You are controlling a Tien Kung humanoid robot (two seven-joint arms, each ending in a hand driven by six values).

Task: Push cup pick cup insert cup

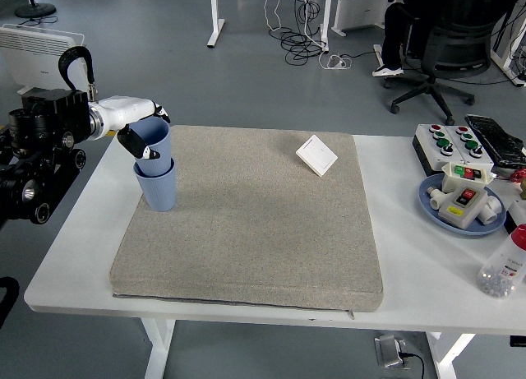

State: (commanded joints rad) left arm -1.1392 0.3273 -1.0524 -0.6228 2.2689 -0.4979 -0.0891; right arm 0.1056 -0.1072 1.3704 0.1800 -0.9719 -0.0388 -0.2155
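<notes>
Cup-nesting underway: left robot hand (140, 139) gripping upper blue cup (154, 143), tilted and partly seated in lower blue cup (156, 186) at grey mat's (246, 231) far-left corner, needing straightening, pressing straight down, then releasing gently.

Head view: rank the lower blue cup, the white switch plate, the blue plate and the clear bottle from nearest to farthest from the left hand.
1. Lower blue cup, directly beneath the left hand, at the mat's left.
2. White switch plate, far side of the mat, right of centre.
3. Blue plate, on the table's right.
4. Clear bottle, right edge, nearer the front.
</notes>
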